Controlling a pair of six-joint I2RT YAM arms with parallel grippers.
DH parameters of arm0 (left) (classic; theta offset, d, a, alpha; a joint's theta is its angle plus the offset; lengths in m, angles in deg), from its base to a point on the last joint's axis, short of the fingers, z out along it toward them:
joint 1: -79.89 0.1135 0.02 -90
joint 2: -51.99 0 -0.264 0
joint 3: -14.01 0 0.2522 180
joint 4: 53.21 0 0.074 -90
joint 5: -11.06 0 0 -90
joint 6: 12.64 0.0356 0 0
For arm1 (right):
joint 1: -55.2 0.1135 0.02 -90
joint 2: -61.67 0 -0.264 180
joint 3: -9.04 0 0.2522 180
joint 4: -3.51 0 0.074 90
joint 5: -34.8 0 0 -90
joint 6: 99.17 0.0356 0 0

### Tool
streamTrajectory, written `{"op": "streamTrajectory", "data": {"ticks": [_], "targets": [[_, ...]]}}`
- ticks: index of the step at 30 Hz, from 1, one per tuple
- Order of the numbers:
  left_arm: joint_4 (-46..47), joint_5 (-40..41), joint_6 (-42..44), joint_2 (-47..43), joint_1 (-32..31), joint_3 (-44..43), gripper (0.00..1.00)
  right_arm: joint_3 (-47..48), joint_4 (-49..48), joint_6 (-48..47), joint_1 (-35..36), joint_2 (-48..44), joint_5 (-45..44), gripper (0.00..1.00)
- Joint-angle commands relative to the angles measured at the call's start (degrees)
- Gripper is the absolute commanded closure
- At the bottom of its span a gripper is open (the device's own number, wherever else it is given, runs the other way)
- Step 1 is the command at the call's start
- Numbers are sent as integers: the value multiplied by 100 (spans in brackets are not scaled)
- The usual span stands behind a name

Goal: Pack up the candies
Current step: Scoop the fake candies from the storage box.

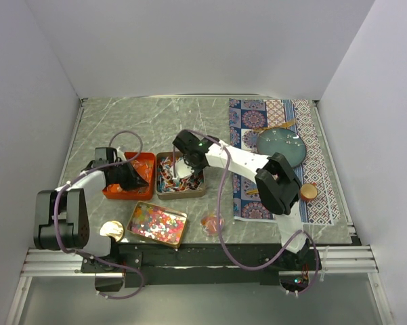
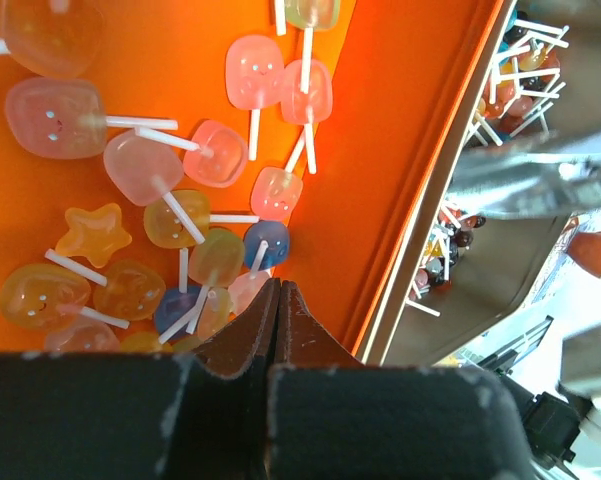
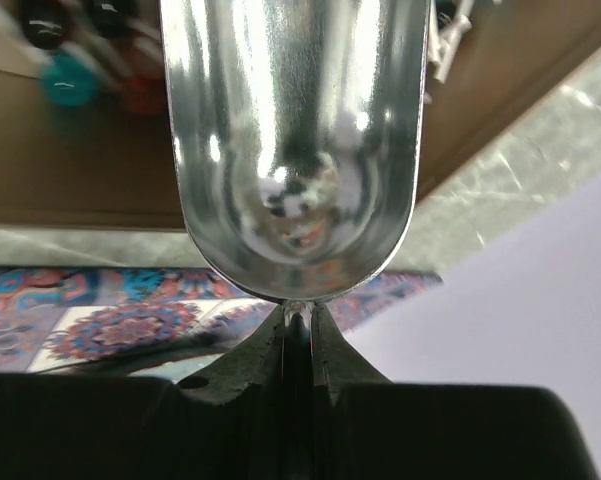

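Pastel lollipop candies (image 2: 145,165) lie in an orange tray (image 1: 114,190). My left gripper (image 2: 278,285) is shut and empty just above them, near the tray's right wall; it shows in the top view (image 1: 134,177). My right gripper (image 3: 298,312) is shut on the handle of a silver scoop (image 3: 295,150), held over a brown tray (image 1: 164,191) of stick candies (image 1: 168,177). The scoop bowl looks empty, showing only reflections. A gold tin (image 1: 178,237) near the front holds bead-like multicoloured candies (image 1: 156,222).
A patterned mat (image 1: 318,162) at the right carries a teal plate (image 1: 282,145) and an orange cup (image 1: 309,191). A gold lid (image 1: 111,230) lies left of the tin, and a small pinkish clear item (image 1: 212,223) lies right of it. White walls enclose the table.
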Motion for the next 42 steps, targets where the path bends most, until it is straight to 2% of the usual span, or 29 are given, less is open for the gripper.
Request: {"op": "streamTrajectory", "data": {"ticks": [1, 4, 10, 16, 22, 28, 34, 42], "targets": [[216, -72, -33, 73, -48, -127, 99, 461, 1560, -3180, 36, -20, 1502, 100], [286, -116, -77, 170, -135, -135, 99, 523, 1404, -3127, -8, -20, 1705, 100], [321, -195, -130, 442, -206, -302, 99, 883, 1375, -2628, 176, 532, 1310, 100], [286, -204, -138, 565, -206, -408, 99, 1068, 1340, -2432, 168, 560, 695, 100], [303, -265, -182, 539, -215, -452, 99, 841, 1149, -3072, -280, 235, 98, 100], [365, -204, -173, 364, -206, -382, 99, 418, 911, -3548, -334, 94, -219, 100], [391, -134, -182, 126, -206, -302, 99, 233, 779, -3742, 35, 111, -97, 100], [409, -160, -174, 231, -206, -320, 99, 120, 805, -3750, 475, 77, 272, 100]]}}
